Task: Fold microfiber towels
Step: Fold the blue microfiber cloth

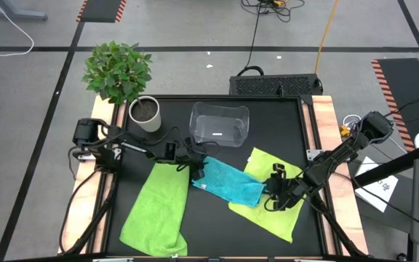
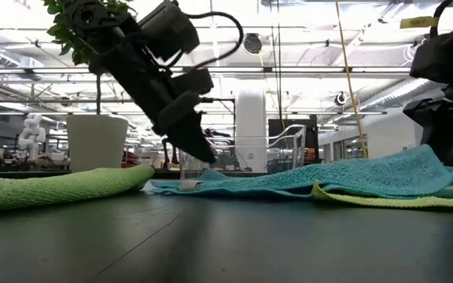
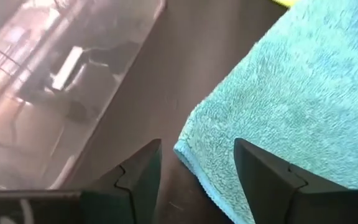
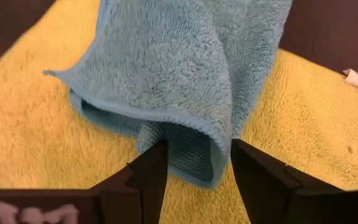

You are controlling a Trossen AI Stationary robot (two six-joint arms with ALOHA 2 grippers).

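Both grippers stand spread at opposite ends of the turquoise towel (image 1: 228, 182), left gripper (image 1: 197, 172) at its bin-side corner, right gripper (image 1: 276, 191) at the doubled end overlapping 1 of 2 green towels (image 1: 271, 196), apparently releasing a fold.

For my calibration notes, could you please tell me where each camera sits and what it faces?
High: overhead, straight down; both arms, blue towel.
Low: table height, level; left gripper at blue towel.
Left wrist: open fingers over the towel's corner, bin beyond.
Right wrist: open fingers astride its fold.
All share the blue towel.
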